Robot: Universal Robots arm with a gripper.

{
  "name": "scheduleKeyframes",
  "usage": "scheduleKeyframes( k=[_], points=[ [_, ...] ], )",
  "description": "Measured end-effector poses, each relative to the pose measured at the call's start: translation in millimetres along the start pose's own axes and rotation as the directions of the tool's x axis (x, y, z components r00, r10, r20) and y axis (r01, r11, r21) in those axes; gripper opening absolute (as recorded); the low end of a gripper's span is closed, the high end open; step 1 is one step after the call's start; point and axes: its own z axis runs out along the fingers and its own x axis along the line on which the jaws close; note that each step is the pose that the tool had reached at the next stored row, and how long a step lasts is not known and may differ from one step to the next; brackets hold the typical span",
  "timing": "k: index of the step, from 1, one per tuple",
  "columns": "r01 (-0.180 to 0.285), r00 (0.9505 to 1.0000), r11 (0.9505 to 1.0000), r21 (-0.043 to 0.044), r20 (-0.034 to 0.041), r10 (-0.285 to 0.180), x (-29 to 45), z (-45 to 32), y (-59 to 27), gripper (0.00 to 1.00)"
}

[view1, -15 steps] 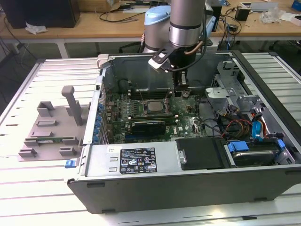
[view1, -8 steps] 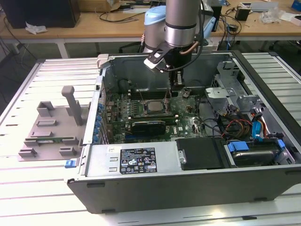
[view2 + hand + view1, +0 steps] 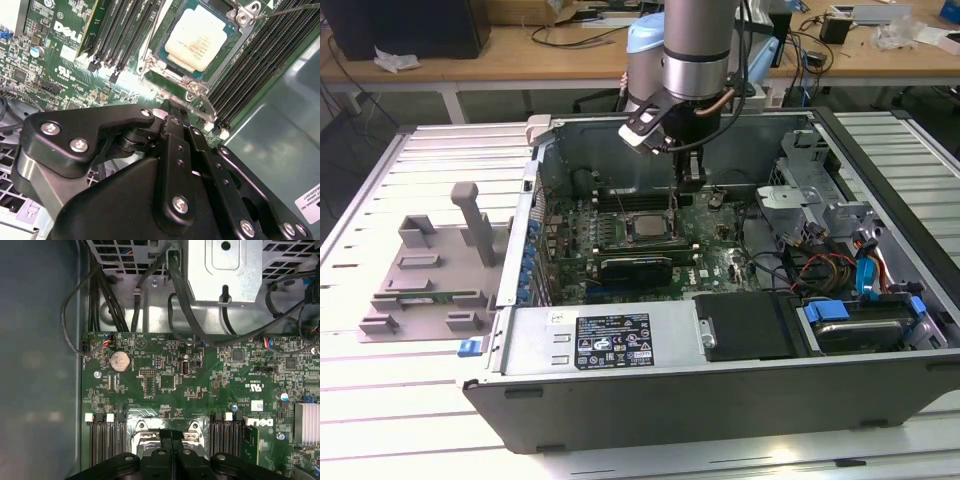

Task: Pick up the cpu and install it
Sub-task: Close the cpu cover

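The cpu lies flat in its socket on the green motherboard inside the open computer case; its silvery-white top shows in the second wrist view, framed by the metal socket bracket. My gripper hangs inside the case, just beside and above the socket toward the case's back wall. The black fingers are pressed together with nothing between them in both wrist views. The gripper is apart from the cpu.
Memory slots flank the socket on both sides. A long black card lies in front of the socket. A grey plastic tray sits outside on the exterior view's left. Drive cage and cables crowd the right; the case wall is close.
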Motion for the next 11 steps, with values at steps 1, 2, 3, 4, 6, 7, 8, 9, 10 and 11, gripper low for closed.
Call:
scheduleKeyframes(
  k=[1, 2, 3, 4, 6, 7, 8, 9, 10, 11],
  points=[
    [0.000, 1.0000, 1.0000, 0.0000, 0.0000, 0.000, 0.0, 0.0, -1.1, 0.11],
    [0.000, 1.0000, 1.0000, 0.0000, 0.0000, 0.000, 0.1, 0.0, -2.3, 0.11],
    [0.000, 1.0000, 1.0000, 0.0000, 0.0000, 0.000, 0.1, 0.0, -2.9, 0.11],
    [0.000, 1.0000, 1.0000, 0.0000, 0.0000, 0.000, 0.1, 0.0, -2.9, 0.11],
    [0.000, 1.0000, 1.0000, 0.0000, 0.0001, 0.000, 0.1, 0.0, -3.2, 0.11],
    [0.000, 1.0000, 1.0000, 0.0001, 0.0001, 0.000, 0.1, 0.0, -4.8, 0.11],
    [0.000, 1.0000, 1.0000, 0.0000, 0.0000, 0.000, 0.2, 0.2, -7.9, 0.11],
    [0.000, 1.0000, 1.0000, -0.0001, -0.0002, 0.000, 0.3, 1.0, -11.3, 0.11],
    [0.000, 1.0000, 1.0000, 0.0001, 0.0001, 0.000, 0.2, 2.1, -13.9, 0.11],
    [0.000, 1.0000, 1.0000, 0.0000, -0.0001, 0.000, 0.4, 5.0, -16.5, 0.11]
  ],
)
